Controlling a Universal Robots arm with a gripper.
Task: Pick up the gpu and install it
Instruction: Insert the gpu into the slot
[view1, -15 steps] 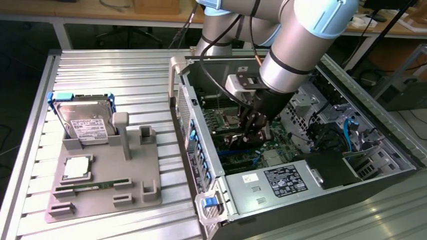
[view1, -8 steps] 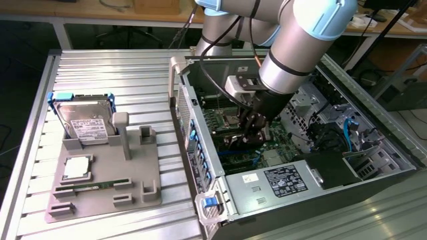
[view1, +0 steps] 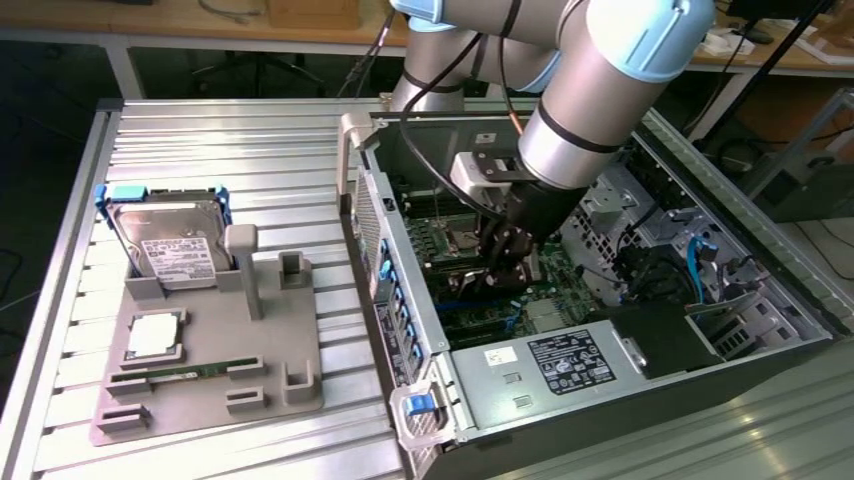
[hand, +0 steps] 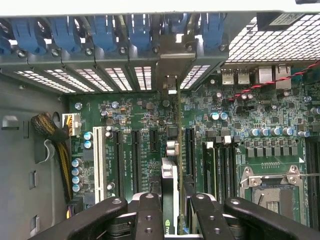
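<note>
Exterior: gripper (view1: 505, 262) reaches deep inside the open case (view1: 747, 345), just above the motherboard. Wrist: fingers (hand: 150, 215) part-closed, clamping the gpu (hand: 172, 150) edge-on, bracket end toward the rear slot openings (hand: 125, 77), probably to line up with a slot.

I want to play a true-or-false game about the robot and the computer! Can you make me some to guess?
1. The gripper is reaching inside the open computer case. True.
2. The gpu lies on the grey tray. False: the gripper holds it edge-on above the motherboard.
3. A hard drive stands on the tray. True.
4. The tray sits inside the computer. False: it sits beside the case, on the exterior view's left.
</note>
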